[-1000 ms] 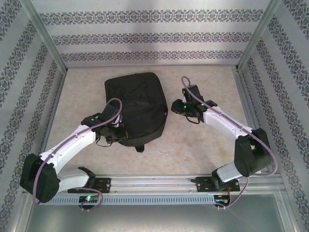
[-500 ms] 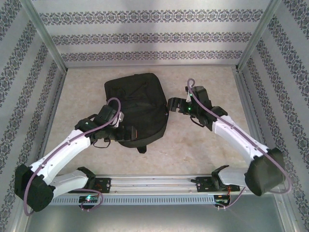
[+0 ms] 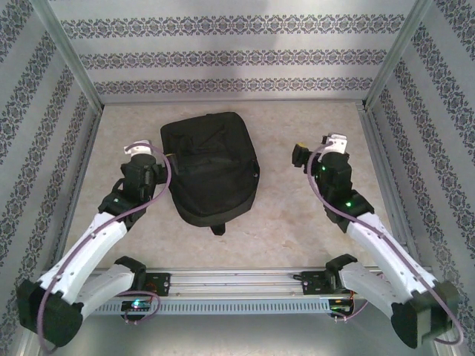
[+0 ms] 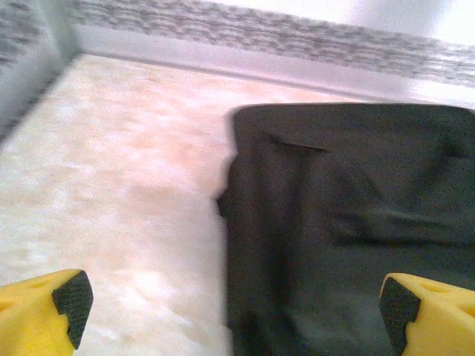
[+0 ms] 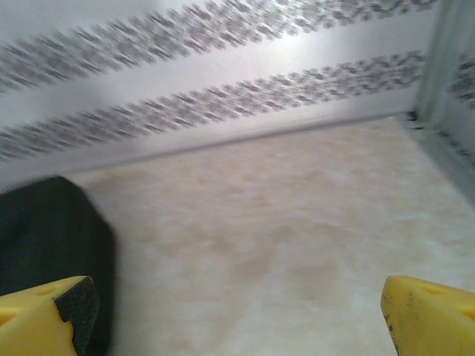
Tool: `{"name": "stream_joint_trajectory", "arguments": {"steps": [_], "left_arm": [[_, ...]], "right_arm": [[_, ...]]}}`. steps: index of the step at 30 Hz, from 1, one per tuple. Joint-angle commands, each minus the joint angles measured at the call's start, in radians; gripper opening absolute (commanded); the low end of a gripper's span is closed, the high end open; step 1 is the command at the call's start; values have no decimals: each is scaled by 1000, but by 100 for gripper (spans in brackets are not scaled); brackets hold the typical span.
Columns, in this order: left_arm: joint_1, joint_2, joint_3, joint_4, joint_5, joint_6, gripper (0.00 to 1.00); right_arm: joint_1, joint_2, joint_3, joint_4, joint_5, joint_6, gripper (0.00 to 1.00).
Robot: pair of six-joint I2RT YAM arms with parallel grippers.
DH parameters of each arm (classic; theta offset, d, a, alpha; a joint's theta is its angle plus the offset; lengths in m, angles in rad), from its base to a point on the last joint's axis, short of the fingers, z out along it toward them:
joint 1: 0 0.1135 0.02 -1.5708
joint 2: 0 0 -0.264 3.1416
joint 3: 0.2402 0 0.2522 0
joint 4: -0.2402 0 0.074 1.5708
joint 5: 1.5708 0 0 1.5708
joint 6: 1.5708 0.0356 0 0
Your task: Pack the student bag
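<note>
White arms [image 3: 87,246], yellow gripper fingers [image 4: 30,322]

Beige marbled tabletop [image 3: 297,222], patterned striped walls [image 3: 223,59], aluminium frame posts [image 3: 70,59].

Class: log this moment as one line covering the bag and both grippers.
student bag: flat on table, unheld | left gripper: open, empty | right gripper: open, empty

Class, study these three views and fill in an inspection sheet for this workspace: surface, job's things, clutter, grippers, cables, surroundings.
Surface: beige marbled table.
Job's things: black bag lying flat mid-table; whether it is zipped cannot be told.
Clutter: nothing seen.
Grippers: left gripper open, empty, at the bag's left edge; right gripper open, empty, to the bag's right.
Cables: purple cables run along both arms.
Surroundings: patterned walls, metal frame.
</note>
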Motion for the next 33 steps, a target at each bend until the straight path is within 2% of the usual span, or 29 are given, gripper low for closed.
{"name": "stream_joint_trajectory", "arguments": {"steps": [1,4,5,7,8,10,12,13,14,15,16,18,19,20,22,24,25,26,27,28,30,31,33], "left_arm": [[114,22,-142,365,-52,193,100],[213,4,-301,586,-55,285,100],[242,9,-329,611,-39,283,100],[290,42,-377,649,36,245,100],[296,72,-398,697,91,249,100],[297,148,-442,823,161,248,100],[297,256,-490,1003,159,184,100],[298,333,-517,1132,157,172,100],[300,371,-509,1184,177,225,100],[300,370,-492,1144,234,257,100],[301,417,-477,1186,251,274,100],[304,580,-496,1385,248,270,100],[307,668,-525,1547,258,277,100],[309,701,-536,1590,264,282,100],[307,599,-470,1315,282,272,100],[307,656,-401,1291,298,298,100],[307,633,-372,1192,306,288,100],[307,619,-347,1120,280,278,100],[306,633,-359,1173,280,285,100],[306,647,-369,1215,277,290,100],[306,630,-357,1159,274,281,100],[306,643,-364,1197,274,287,100],[306,634,-362,1172,275,284,100]], "right_arm": [[-37,24,-31,109,86,-199,98],[-75,30,-86,190,102,-233,98],[-91,37,-104,214,91,-231,97],[-142,72,-140,249,0,-244,98],[-169,97,-157,260,-57,-241,98],[-215,148,-180,281,-78,-189,98],[-249,195,-208,338,-107,-183,98],[-264,218,-225,380,-120,-178,98],[-283,242,-247,437,-148,-180,97],[-298,264,-268,498,-172,-181,97],[-318,292,-299,590,-196,-171,97],[-356,353,-377,784,-288,-169,98],[-373,385,-396,851,-336,-185,97],[-380,425,-408,917,-382,-201,98],[-379,534,-422,1045,-433,-216,97],[-380,623,-399,1144,-483,-216,98],[-378,584,-358,995,-527,-247,98],[-370,556,-284,819,-508,-260,98],[-360,572,-301,865,-442,-243,98],[-363,597,-317,949,-429,-228,98],[-362,576,-299,887,-431,-235,98],[-362,567,-294,853,-429,-237,98],[-362,581,-305,900,-430,-236,98]]}}
